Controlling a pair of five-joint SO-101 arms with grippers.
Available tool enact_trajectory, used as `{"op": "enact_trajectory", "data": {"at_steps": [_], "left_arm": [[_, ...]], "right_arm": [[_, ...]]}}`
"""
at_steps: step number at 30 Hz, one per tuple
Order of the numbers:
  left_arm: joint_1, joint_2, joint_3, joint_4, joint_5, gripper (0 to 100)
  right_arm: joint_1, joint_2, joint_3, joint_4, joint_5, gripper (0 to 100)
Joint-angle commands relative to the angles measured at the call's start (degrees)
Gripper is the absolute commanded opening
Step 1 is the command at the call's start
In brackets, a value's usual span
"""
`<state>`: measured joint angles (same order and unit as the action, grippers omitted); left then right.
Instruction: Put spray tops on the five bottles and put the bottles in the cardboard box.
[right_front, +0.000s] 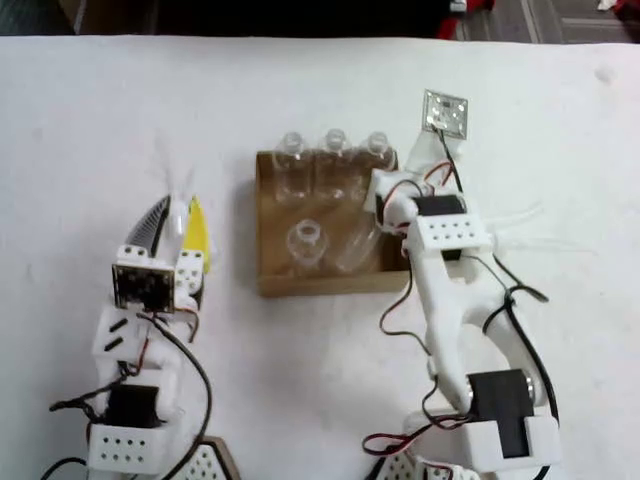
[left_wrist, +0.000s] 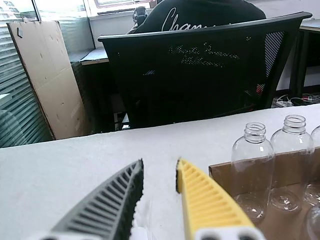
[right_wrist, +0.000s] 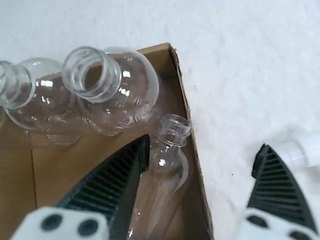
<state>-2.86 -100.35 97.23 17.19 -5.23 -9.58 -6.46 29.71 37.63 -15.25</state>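
An open cardboard box (right_front: 268, 215) lies mid-table with clear, capless bottles in it. Three stand along its far wall (right_front: 333, 158), one stands near the front (right_front: 306, 245), and one leans tilted in the front right corner (right_front: 358, 245). My right gripper (right_front: 392, 205) hangs open over the box's right wall. In the right wrist view, the right gripper (right_wrist: 202, 150) straddles that wall (right_wrist: 186, 120), with the tilted bottle (right_wrist: 167, 155) beside its inner finger. A white spray top (right_wrist: 300, 150) lies outside the box. My left gripper (right_front: 180, 205) is open left of the box, with nothing gripped (left_wrist: 160, 175).
White spray tops lie on the white cloth right of the right arm (right_front: 520, 225), and something pale lies ahead of the left gripper (right_front: 175, 180). A small square board on a cable (right_front: 446, 113) sits behind the box. Beyond the table's far edge stands a black chair (left_wrist: 200, 65).
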Motion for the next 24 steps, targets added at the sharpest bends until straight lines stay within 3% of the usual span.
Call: {"op": "enact_trajectory", "data": {"at_steps": [1, 5, 10, 24], "left_arm": [[0.57, -0.57, -0.09, -0.18, 0.18, 10], [0.57, -0.57, -0.09, -0.18, 0.18, 10], [0.66, -0.57, -0.09, -0.18, 0.18, 10], [0.66, -0.57, -0.09, -0.18, 0.18, 10]], "right_arm": [[0.48, -0.22, -2.29, -1.01, 0.26, 29.7], [0.48, 0.13, -2.46, -1.01, 0.26, 29.6], [0.48, 0.22, -2.20, -1.80, 0.26, 20.4], [0.48, -2.15, -0.62, 0.40, 0.26, 20.6]]}}
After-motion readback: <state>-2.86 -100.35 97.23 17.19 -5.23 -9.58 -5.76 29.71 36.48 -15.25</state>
